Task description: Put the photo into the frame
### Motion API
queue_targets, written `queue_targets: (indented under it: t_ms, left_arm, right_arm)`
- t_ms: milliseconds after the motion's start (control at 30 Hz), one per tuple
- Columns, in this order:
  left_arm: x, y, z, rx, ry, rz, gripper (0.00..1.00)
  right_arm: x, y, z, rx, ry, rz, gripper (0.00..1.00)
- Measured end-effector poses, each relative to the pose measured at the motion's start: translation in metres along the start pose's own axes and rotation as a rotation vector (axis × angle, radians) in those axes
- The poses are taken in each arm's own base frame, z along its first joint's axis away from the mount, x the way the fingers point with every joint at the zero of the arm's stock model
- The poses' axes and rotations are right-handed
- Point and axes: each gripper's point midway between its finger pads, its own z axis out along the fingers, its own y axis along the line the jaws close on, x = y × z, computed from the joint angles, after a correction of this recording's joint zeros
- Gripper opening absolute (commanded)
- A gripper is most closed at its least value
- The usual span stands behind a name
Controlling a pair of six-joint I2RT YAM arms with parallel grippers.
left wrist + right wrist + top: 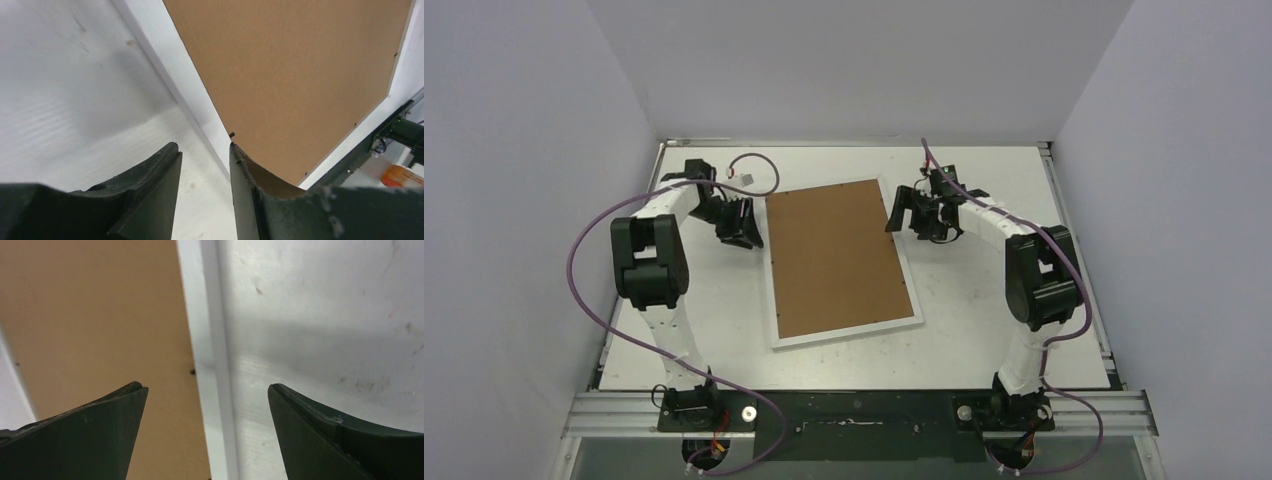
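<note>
The left fingers (172, 157) stand a little apart with nothing between them. One finger is above the bare table (984, 330) and the other above the brown backing board (834, 260), so the white left side of the frame (849, 333) passes under the narrow gap. The right fingers (132, 397) are wide apart and also hold nothing. They hang over the frame's right side, close to its far right corner.

The frame lies flat in the middle of the table, turned a little, with its short sides toward the far and near edges. The board fills it, and only the white border shows around it. The photo is not visible in any view. I judge that it lies under the board, but this cannot be confirmed.

A small dark tab (231, 134) sits at the board's edge just beyond the left fingers, and a similar tab (192, 371) sits between the right fingers. I think the step in hand is to press the board down and fasten it. For this, each arm should come down straight onto the board beside its tab and push gently, so the frame does not slide or tip.

Purple cables (584, 250) loop beside both arms, close to the frame's far corners. Nothing else lies near it.
</note>
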Motion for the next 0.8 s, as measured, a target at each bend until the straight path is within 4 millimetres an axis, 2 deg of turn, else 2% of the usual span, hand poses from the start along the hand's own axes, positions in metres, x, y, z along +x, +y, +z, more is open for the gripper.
queue_targets:
  t_ms: [67,133,300,533,600,800]
  left_arm:
    - [0.015,-0.002,0.008,0.012,0.033,-0.04,0.39]
    - [0.028,-0.005,0.017,0.024,0.061,-0.072,0.4]
    - [0.048,-0.016,0.025,0.046,0.102,-0.103,0.45]
    - [0.063,-0.036,0.029,0.009,0.127,-0.032,0.41]
    - [0.066,-0.036,0.032,-0.011,0.138,-0.019,0.39]
    - [0.076,-0.031,0.039,-0.065,0.168,-0.002,0.38]
  right_arm:
    - [0.025,-0.012,0.004,0.03,0.062,0.013,0.93]
    - [0.035,-0.019,0.007,0.042,0.087,0.02,0.92]
    - [0.034,-0.018,0.01,0.037,0.082,0.018,0.88]
    - [0.042,-0.012,0.015,0.004,0.086,0.017,0.86]
    - [0.049,-0.012,0.017,-0.002,0.1,0.023,0.86]
    - [0.051,-0.008,0.017,-0.022,0.098,0.036,0.86]
